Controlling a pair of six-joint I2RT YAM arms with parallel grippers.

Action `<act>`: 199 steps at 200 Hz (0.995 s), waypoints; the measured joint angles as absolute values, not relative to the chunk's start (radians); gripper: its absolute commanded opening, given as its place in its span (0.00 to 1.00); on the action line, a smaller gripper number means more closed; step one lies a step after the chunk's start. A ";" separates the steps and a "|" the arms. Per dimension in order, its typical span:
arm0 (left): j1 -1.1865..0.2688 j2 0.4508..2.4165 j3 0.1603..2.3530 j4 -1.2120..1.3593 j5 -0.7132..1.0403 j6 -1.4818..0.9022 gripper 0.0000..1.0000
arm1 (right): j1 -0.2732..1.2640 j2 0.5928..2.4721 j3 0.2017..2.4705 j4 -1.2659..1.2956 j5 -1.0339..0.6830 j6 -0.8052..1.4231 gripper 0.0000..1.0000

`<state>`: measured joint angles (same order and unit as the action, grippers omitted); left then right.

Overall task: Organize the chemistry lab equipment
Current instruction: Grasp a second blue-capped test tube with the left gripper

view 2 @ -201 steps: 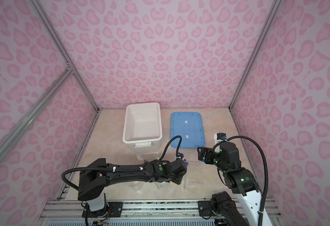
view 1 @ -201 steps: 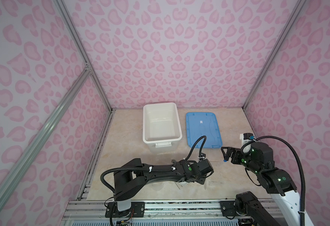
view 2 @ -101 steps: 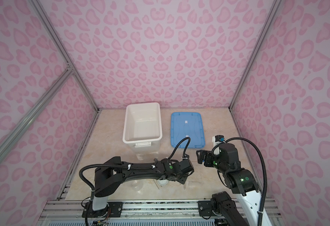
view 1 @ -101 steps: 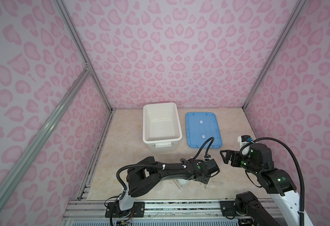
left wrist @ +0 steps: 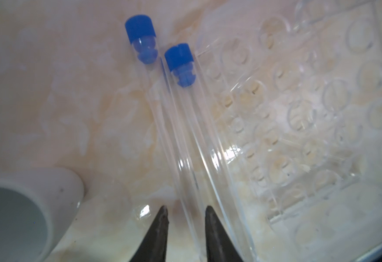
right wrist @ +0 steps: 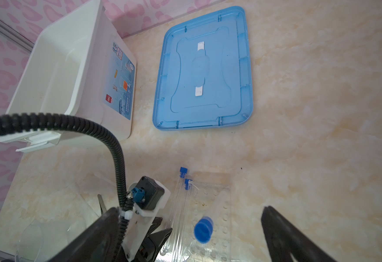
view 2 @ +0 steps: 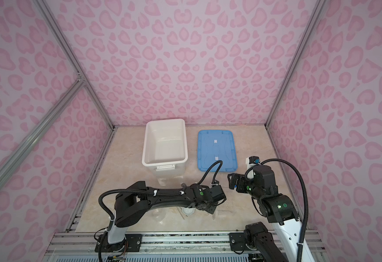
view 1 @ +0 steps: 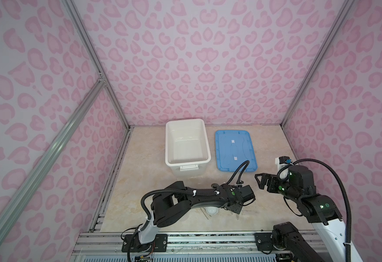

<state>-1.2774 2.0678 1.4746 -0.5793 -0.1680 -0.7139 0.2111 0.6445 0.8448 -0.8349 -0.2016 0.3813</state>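
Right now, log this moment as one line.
left tool: open, astride a lying blue-capped tube beside clear rack | right tool: open, empty, hovering | white box: open, blue lid beside it

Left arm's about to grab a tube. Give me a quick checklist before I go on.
1. The left gripper straddles one blue-capped tube: ok.
2. Grip closed on it: not ok, gaps show.
3. The second lying tube clear of the jaws: cannot tell, it lies close.
4. Free holes in the clear rack: ok.
5. Clearance to the white dish: ok, apart.
6. The right gripper out of the way: ok, open, apart.
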 measured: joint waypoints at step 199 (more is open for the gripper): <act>-1.243 2.033 1.395 -0.519 -0.191 -0.733 0.18 | 0.204 0.658 0.846 -0.813 -0.218 0.382 0.98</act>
<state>-1.2434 2.0335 1.3949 -0.5190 -0.1909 -0.7330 0.2043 0.6582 0.8459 -0.8131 -0.2180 0.3817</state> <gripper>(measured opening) 0.191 0.982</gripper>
